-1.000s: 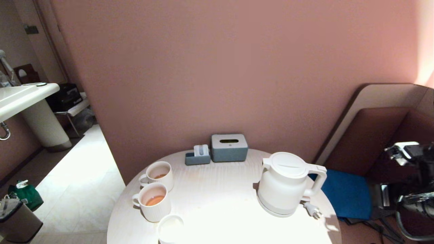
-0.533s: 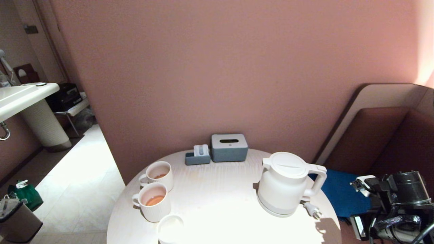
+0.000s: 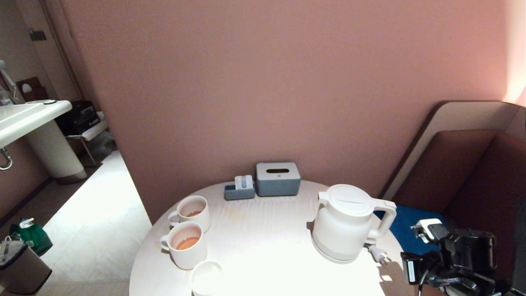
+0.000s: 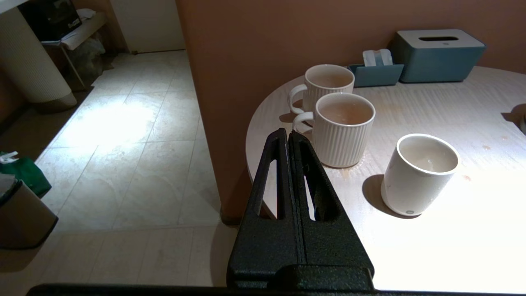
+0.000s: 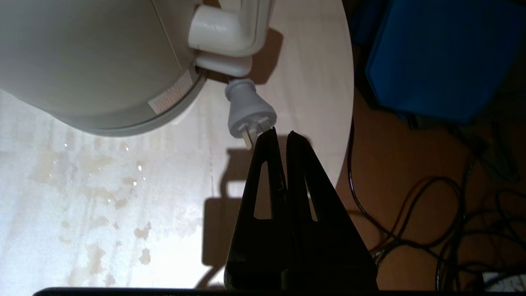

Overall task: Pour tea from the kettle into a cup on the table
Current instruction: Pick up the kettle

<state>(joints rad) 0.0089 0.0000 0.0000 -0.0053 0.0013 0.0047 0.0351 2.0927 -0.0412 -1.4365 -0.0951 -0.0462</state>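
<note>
The white kettle [image 3: 347, 224] stands upright with its lid on at the right of the round pale table [image 3: 263, 230]; its body and foot band fill the upper left of the right wrist view [image 5: 94, 53]. The small plain cup [image 3: 206, 277] sits at the table's front edge, near the left gripper [image 4: 419, 174]. Tea [image 3: 188, 242] shows in the ribbed mugs. My right arm [image 3: 464, 255] is low beside the table's right edge; the right gripper [image 5: 281, 135] is shut and empty, just short of the kettle's plug. My left gripper [image 4: 287, 133] is shut and empty at the table's left edge.
Two ribbed mugs [image 3: 193, 211] [image 3: 185, 244] stand left of centre. A grey-blue tissue box [image 3: 277, 179] and a small holder [image 3: 239, 190] sit at the back. The loose plug [image 5: 248, 111] lies by the kettle. A blue seat cushion [image 3: 415, 234] and floor cables [image 5: 431, 213] are to the right.
My right arm has dropped from high at the right to low beside the table's right edge, closer to the kettle. The kettle, the cup and the mugs have not moved.
</note>
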